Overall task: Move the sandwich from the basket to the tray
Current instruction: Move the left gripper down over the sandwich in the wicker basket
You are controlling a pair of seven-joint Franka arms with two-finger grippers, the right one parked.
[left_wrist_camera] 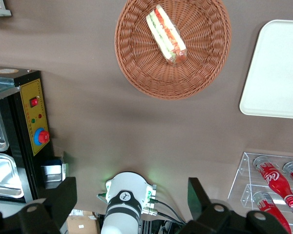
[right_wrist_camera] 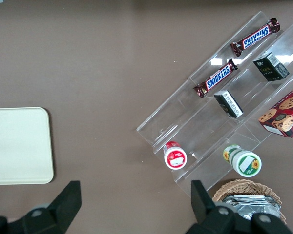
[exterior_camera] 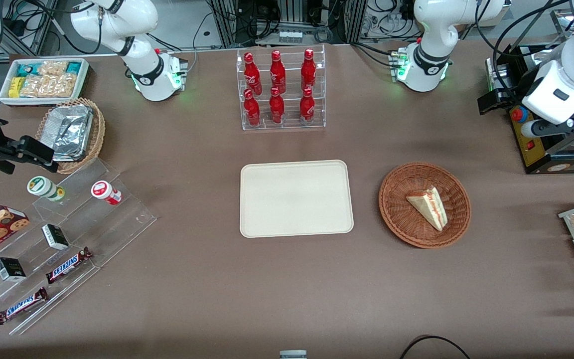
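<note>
The sandwich lies in the basket beside the bare tray, while the gripper, fingers spread wide and released, hangs high above the counter.

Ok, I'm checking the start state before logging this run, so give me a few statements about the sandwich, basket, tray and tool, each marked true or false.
1. The sandwich lies in the basket. True.
2. The tray already holds a sandwich. False: nothing lies on it.
3. The tool is shut on the sandwich. False: its fingers are spread open and hold nothing, and it hangs high at the working arm's end of the table, well apart from the basket.
4. The basket sits beside the tray, toward the working arm's end of the table. True.
5. The rack of red bottles stands nearer the front camera than the tray. False: the tray is nearer the camera.
</note>
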